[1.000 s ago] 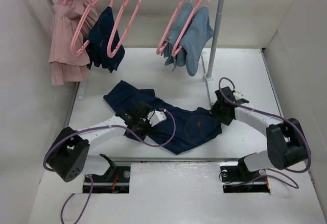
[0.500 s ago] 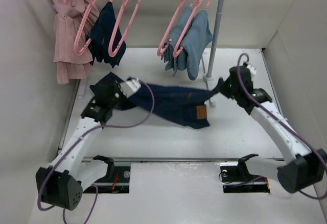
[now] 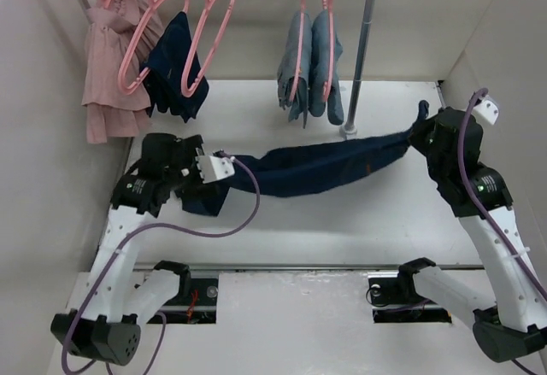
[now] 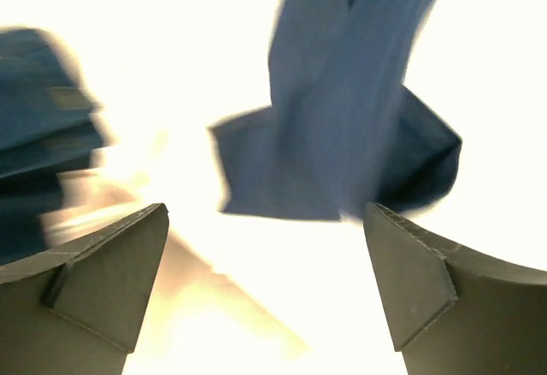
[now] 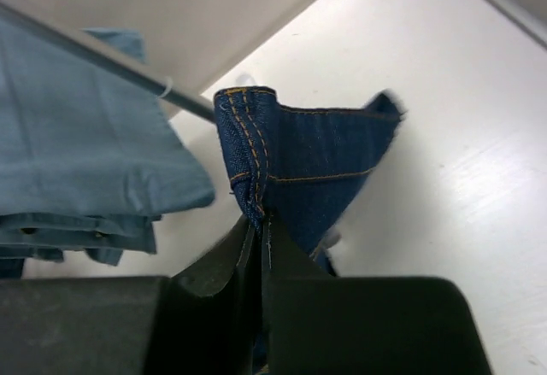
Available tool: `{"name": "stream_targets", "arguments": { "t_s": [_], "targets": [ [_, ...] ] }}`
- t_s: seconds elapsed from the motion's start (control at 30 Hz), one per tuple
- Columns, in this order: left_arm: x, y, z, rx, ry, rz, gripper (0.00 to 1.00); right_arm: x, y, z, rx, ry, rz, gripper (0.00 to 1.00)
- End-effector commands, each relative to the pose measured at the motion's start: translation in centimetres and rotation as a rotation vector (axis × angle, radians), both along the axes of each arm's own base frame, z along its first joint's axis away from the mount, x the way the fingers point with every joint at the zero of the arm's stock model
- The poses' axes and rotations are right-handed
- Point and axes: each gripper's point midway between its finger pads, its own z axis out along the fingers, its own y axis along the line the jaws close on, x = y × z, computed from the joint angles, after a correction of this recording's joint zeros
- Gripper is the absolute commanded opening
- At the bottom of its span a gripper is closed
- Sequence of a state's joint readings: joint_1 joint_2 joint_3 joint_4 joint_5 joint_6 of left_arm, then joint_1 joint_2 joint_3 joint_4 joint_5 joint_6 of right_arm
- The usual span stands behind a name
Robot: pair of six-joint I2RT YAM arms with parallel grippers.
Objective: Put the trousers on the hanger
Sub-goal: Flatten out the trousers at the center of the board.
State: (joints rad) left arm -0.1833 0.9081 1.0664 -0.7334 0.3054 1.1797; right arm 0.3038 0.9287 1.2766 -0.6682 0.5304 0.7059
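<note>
From above, we see the long dark navy denim trousers (image 3: 316, 166) strung across the white table (image 3: 342, 221). Left wrist: the left gripper (image 4: 265, 217) gapes, cloth beyond it. Right wrist: the right gripper (image 5: 259, 224) pinches their stitched hem.

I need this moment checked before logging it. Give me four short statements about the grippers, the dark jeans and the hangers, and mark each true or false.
1. The right gripper is shut on the trousers. True.
2. The left gripper is clamped on the denim. False: its jaws stand wide open.
3. The trousers hang on the hanger. False: that hanger is bare, and the trousers stretch from the right gripper toward the left one.
4. Light blue-grey jeans hang at the back. True.
</note>
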Motion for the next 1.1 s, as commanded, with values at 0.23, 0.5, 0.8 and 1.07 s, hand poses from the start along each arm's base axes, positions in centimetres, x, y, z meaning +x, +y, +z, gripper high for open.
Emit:
{"name": "stream_targets", "arguments": {
  "t_s": [0.23,0.5,0.8,1.07],
  "targets": [
    [-4.4,-4.1,-13.2,-0.002,0.443,0.098,0.99,-2.3,-4.1,2.8,-0.086,-0.053,-0.169,0.0],
    [-10.5,-13.0,-15.8,-0.087,0.579,-0.195,0.99,-2.0,-3.7,2.1,-0.084,-0.042,-0.147,0.0],
    [-13.9,-12.1,-23.3,0.203,0.602,-0.339,0.97,-2.1,-4.1,1.6,-0.102,-0.02,-0.161,0.0],
    [-7.6,-12.4,-23.1,0.146,0.422,-0.156,0.24,-2.7,-4.6,1.5,-0.107,-0.021,-0.181,0.0]
  ]
}}
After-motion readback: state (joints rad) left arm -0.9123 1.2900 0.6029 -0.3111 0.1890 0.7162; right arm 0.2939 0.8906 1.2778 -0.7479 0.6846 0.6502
